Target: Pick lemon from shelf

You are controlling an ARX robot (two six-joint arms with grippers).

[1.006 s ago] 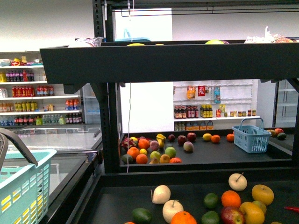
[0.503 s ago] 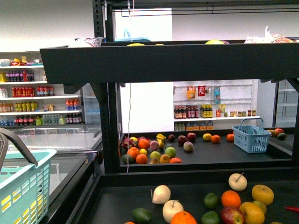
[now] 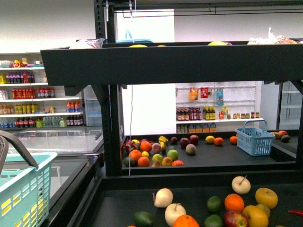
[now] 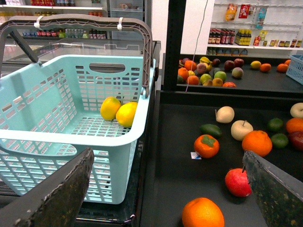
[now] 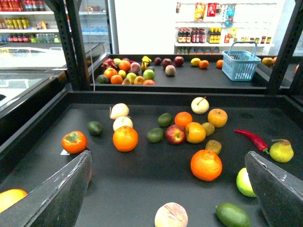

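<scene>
Between the left gripper's (image 4: pixel 168 158) fingers (image 4: pixel 52 194): a wide gap, nothing held. Jaws spread, empty.

Just beyond one finger, a teal basket (image 4: pixel 57 99), standing beside the shelf (image 4: pixel 165 161) on the robot's left. Two lemons (image 4: pixel 118 111) lie inside it, bright yellow, touching each other, against the basket wall nearest the shelf. They are ahead of the gripper and off to the basket side, well clear of both fingers.

Right gripper (image 5: pixel 168 158): jaws likewise spread wide, empty, hanging over the shelf's lower black tray. Loose fruit ahead of it: oranges (image 5: pixel 125 138), a red apple (image 5: pixel 175 134), green limes (image 5: pixel 155 135), pale apples (image 5: pixel 119 110), a red chilli (image 5: pixel 251 138), a persimmon (image 5: pixel 74 142).

Front view: neither arm shows. Further back, a second tray carries a fruit pile (image 3: pixel 151 152) and a blue basket (image 3: pixel 254 138). Several small yellow fruits (image 3: pixel 209 138) there; too far to tell if lemon.
</scene>
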